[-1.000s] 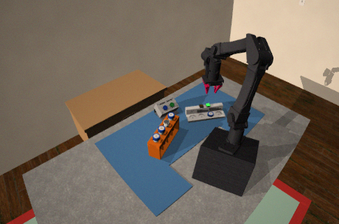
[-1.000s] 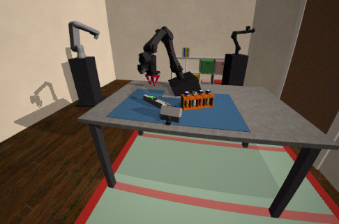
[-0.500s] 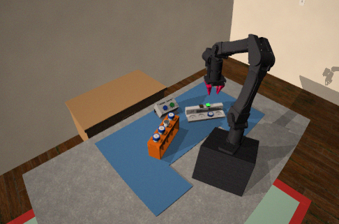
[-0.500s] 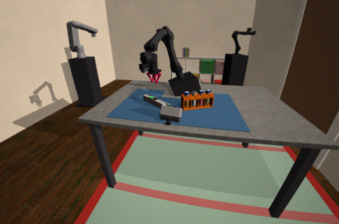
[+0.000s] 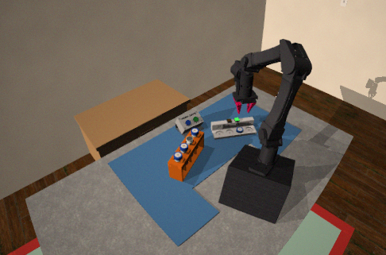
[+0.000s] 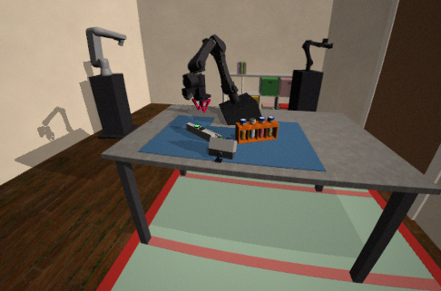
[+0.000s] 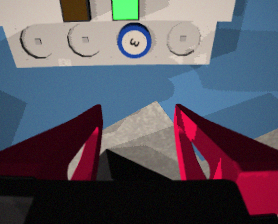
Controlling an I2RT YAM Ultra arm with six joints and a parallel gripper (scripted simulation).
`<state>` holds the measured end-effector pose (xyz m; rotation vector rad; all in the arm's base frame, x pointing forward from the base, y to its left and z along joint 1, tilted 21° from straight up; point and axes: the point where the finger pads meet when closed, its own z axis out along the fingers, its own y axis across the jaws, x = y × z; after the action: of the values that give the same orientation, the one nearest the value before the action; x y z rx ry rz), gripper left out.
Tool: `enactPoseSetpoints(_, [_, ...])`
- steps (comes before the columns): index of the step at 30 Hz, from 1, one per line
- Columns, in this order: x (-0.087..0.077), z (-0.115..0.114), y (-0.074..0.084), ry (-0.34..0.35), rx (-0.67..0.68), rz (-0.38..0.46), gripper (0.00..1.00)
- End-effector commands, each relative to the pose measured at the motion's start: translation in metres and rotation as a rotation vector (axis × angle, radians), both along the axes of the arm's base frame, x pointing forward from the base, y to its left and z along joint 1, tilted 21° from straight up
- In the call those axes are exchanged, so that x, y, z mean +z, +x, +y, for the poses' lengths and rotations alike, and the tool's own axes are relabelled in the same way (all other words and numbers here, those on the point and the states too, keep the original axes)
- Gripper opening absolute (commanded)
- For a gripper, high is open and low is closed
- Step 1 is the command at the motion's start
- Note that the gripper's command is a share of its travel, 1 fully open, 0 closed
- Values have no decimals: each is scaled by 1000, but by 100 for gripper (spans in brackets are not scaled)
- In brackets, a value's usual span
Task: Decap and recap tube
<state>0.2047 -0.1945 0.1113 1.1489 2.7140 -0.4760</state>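
My gripper (image 5: 245, 106) hangs in the air above the cap tray (image 5: 233, 129), and it also shows in the exterior view (image 6: 202, 106). Its red fingers stand partly apart with nothing between them. The blue-rimmed cap marked 3 (image 7: 133, 42) lies in the third nest, ahead of the fingertips; it also shows in the top view (image 5: 239, 129). The other nests are empty. The green lamp (image 7: 124, 9) is lit and the amber lamp (image 7: 75, 9) is dark. In the orange station (image 5: 186, 156), tube 3 (image 5: 189, 140) stands without a cap; the other three tubes carry caps.
The small key desk (image 5: 190, 119) with the blue key (image 5: 187, 121) and the green key (image 5: 195, 119) stands just beyond the station's far end. A brown box (image 5: 131, 116) sits beyond the table's edge. The arm's black base (image 5: 258, 181) stands near the tray.
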Motion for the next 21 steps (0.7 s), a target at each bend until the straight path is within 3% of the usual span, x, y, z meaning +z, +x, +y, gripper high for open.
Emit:
enactPoseSetpoints(1, [-9,-8,9,-20,15,-30,47])
enactPoseSetpoints(3, [-9,-8,9,-20,15,-30,47])
enactPoseSetpoints(18, [-78,-38,16,-21,16,-30,47])
enactPoseSetpoints(21, [-82,-40,17,-21,16,-30,47])
